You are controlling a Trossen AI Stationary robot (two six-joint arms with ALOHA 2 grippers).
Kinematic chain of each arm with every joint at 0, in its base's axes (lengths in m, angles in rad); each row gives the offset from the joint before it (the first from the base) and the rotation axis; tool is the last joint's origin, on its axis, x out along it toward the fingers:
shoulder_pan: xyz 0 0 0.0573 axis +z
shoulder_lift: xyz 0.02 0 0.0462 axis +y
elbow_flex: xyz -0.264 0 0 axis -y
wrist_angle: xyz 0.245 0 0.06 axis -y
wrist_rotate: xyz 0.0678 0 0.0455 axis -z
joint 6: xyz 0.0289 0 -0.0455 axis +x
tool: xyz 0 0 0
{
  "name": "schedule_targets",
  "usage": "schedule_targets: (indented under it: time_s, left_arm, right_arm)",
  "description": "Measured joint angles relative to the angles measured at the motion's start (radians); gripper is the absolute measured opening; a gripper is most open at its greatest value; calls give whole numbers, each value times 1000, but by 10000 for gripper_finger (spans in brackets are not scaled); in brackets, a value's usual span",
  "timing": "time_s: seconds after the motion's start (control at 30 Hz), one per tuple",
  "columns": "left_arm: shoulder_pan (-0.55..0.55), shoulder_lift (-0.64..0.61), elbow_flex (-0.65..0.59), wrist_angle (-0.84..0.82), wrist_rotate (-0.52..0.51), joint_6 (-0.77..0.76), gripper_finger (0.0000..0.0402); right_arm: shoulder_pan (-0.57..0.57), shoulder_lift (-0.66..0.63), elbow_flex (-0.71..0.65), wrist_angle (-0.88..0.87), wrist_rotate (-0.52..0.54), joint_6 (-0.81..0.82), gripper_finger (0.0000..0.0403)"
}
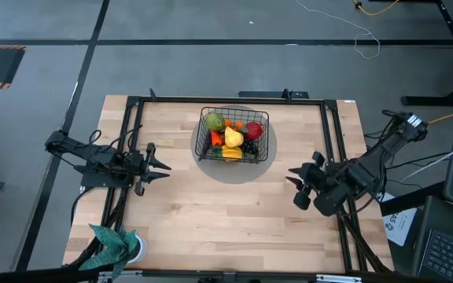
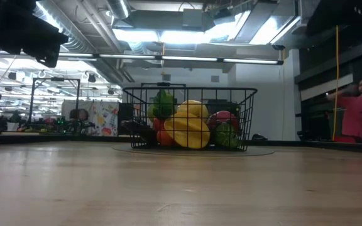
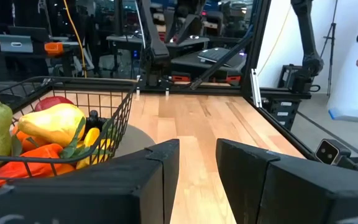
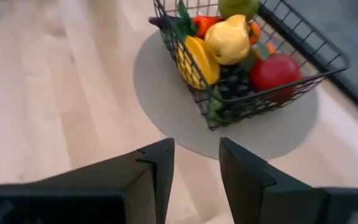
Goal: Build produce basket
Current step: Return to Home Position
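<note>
Teal leafy plant sits at the near left corner of the table. Farther in, the left gripper hovers by the left edge, pointing right, its fingers slightly apart and empty. The right gripper hangs by the right edge, pointing left, its fingers likewise parted around nothing. Both are well apart from the basket, which stands on a round grey mat at the far centre. Its produce includes a yellow pear in the middle, a green pear far left, a red round fruit far right and dark grapes just beside the yellow pear. Beyond the table, a person in a pink top stands at the right.
</note>
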Motion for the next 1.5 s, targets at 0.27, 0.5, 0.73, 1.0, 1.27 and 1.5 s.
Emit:
schedule_targets:
  time_s: [0.27, 0.5, 0.73, 1.0, 1.27, 1.5]
  left_arm:
    - [0, 0, 0, 0, -2, 0, 96]
    - [0, 0, 0, -1, -9, 1, 96]
    - [0, 0, 0, -7, -10, 1, 96]
    - [0, 0, 0, -11, -10, 1, 96]
    - [0, 0, 0, -14, -9, 1, 96]
    - [0, 0, 0, -15, -17, 1, 96]
  right_arm:
    - [-43, -171, -272, 425, -2, -117, 118]
    - [-123, -283, -539, 996, -186, -407, 118]
    - [-231, -367, -740, 1360, -479, -551, 118]
    - [-337, -531, -803, 1311, -604, -534, 118]
    - [-375, -731, -802, 1210, -700, -647, 118]
    - [-375, -855, -802, 1047, -672, -627, 118]
